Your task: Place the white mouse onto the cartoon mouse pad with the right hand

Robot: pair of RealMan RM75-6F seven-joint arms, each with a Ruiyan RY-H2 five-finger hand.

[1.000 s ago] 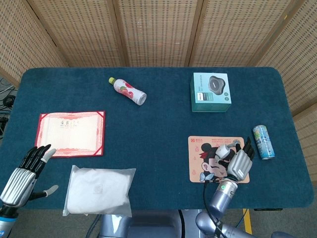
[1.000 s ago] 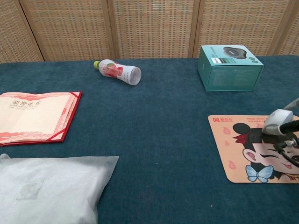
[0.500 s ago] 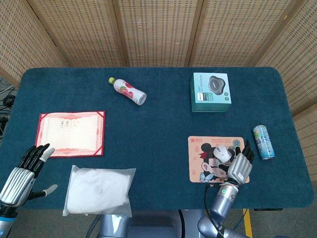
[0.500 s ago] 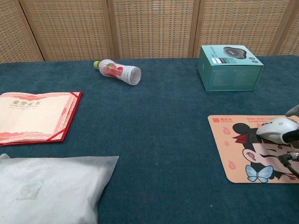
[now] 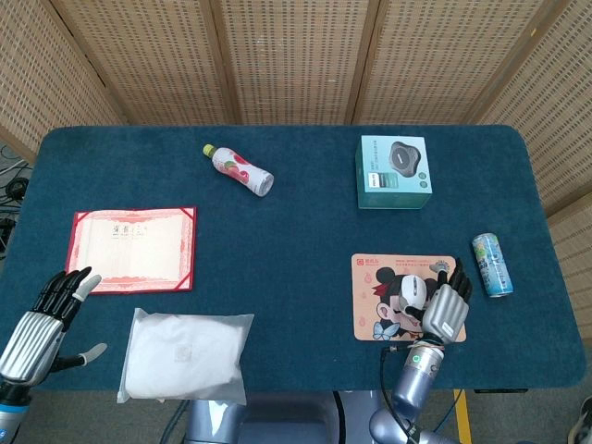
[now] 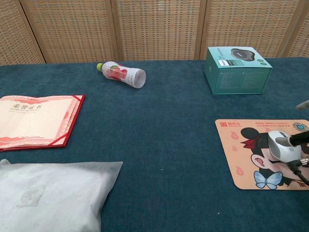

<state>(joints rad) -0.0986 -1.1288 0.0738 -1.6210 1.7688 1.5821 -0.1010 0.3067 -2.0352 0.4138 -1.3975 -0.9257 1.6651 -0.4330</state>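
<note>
The white mouse (image 5: 415,292) lies flat on the cartoon mouse pad (image 5: 370,277), over the printed face. My right hand (image 5: 446,307) sits just right of the mouse at the pad's right end, fingers spread and pointing away from me, holding nothing. In the chest view the mouse (image 6: 281,145) rests on the pad (image 6: 231,145), and a dark thumb with a pale tip reaches over it, while another pale fingertip shows at the right edge. My left hand (image 5: 42,324) hovers open at the table's near left corner.
A drink can (image 5: 491,265) lies just right of the pad. A teal box (image 5: 395,172) stands behind the pad. A pink bottle (image 5: 239,169) lies at the back. A red certificate folder (image 5: 134,249) and a white bag (image 5: 185,355) are on the left.
The mouse came down from a tilted hold onto the pad and now lies flat. My right hand let it go and drew slightly back toward me. The left hand barely moved.
</note>
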